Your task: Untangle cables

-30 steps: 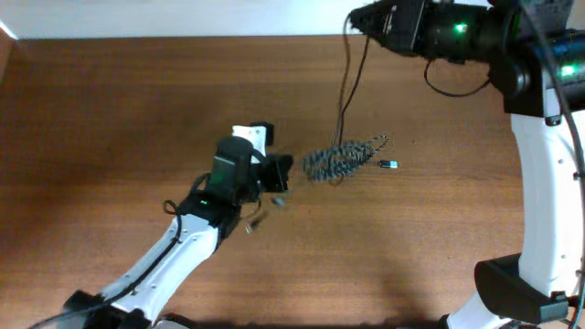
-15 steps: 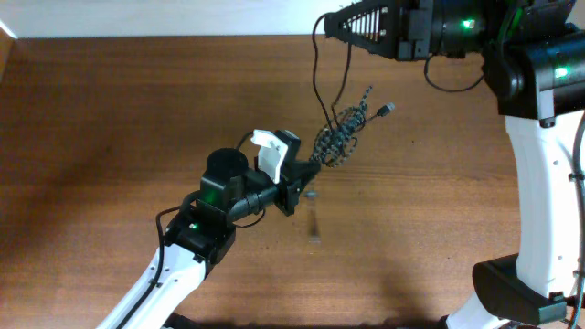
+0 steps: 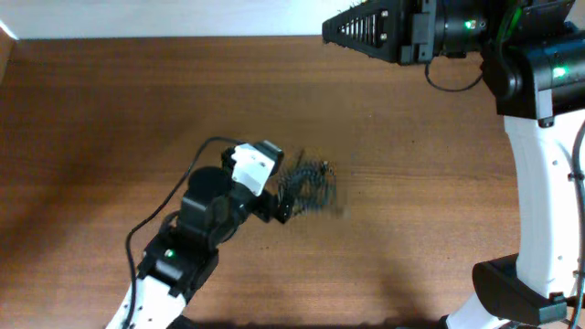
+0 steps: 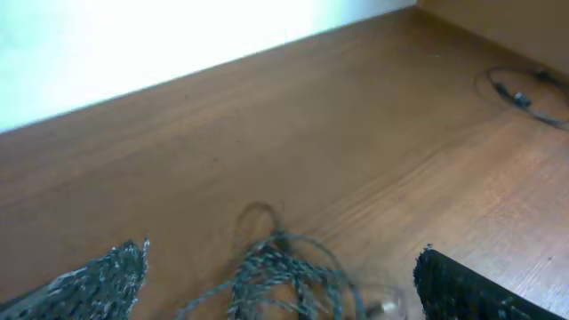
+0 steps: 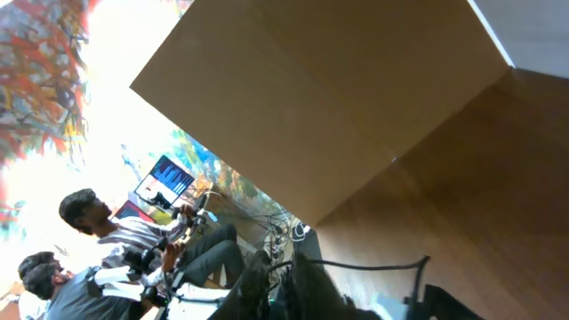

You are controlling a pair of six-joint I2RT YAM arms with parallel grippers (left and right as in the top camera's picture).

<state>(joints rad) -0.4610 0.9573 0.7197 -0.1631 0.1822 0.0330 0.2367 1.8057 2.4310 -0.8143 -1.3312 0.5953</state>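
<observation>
Above the table (image 3: 110,110), the cable bundle (image 3: 313,187) falls knotted between the wide-spread, empty left gripper (image 3: 285,196); the right gripper (image 3: 361,27) hovers far, opening unclear; untangling seems barely begun

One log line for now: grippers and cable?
left gripper: open, at cable bundle | right gripper: far from bundle, no cable visible in it, jaws unclear | cable bundle: tangled, motion-blurred

braided cloth-sheathed cable (image 4: 277,269) above smooth matt wood table (image 4: 356,133).
</observation>
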